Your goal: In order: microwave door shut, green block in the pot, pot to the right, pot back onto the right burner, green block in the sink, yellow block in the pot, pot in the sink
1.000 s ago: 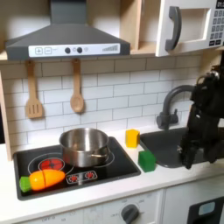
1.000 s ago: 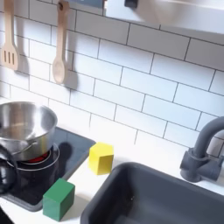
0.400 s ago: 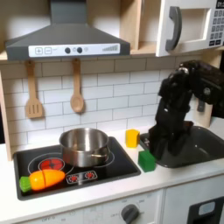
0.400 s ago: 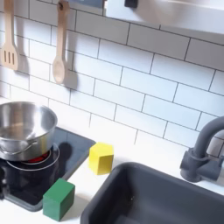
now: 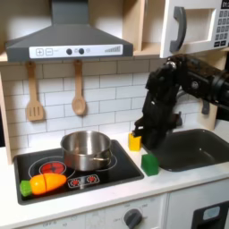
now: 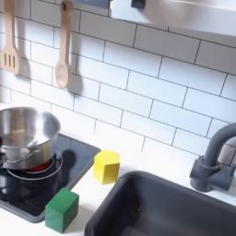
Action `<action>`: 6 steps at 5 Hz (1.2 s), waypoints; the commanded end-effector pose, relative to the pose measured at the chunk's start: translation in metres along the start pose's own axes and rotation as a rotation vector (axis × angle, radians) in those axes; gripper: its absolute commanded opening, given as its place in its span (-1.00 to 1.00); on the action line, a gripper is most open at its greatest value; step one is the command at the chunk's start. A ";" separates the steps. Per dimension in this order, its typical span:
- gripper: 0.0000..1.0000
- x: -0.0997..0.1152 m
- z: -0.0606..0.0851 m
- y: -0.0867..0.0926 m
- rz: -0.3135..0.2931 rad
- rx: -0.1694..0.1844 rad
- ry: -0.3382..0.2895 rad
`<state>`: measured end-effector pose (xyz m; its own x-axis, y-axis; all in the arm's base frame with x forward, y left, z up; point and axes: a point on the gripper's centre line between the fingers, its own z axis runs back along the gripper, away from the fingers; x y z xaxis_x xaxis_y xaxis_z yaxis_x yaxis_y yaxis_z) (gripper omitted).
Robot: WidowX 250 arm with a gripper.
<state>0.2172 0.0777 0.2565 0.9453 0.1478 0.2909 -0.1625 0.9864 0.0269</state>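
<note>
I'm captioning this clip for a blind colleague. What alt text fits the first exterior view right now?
A black robot arm reaches down over a toy kitchen counter, its gripper low beside the yellow block and above the green block. A steel pot sits on the stove's right burner, a toy carrot at the front left, the sink to the right.

First exterior view: taken from the front, looking down from above the counter, set back; the hood (image 5: pixel 64 40) at the top down to the counter front knob is covered, with the pot (image 5: pixel 87 149) left of centre. Second exterior view: taken much nearer, from above and angled down toward the tiled wall; the pot (image 6: pixel 24 135) is cut by the second exterior view's left edge. Shared: pot, yellow block (image 5: pixel 134 141) (image 6: pixel 107 167) and green block (image 5: pixel 150 165) (image 6: pixel 63 209) right of the pot, sink (image 5: pixel 201 148) (image 6: pixel 147 212) beyond, wooden spoon (image 5: pixel 79 89) (image 6: pixel 63 46) above.
</note>
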 end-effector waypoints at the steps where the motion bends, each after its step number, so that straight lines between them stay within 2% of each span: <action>1: -1.00 0.037 0.011 0.005 -0.011 -0.010 -0.118; 3: -1.00 0.063 0.033 0.018 0.004 0.008 -0.226; 5: -1.00 0.085 0.062 0.032 0.012 0.034 -0.354; 6: -1.00 0.093 0.070 0.036 0.014 0.040 -0.392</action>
<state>0.2783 0.1204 0.3525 0.7644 0.1127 0.6348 -0.1908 0.9800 0.0557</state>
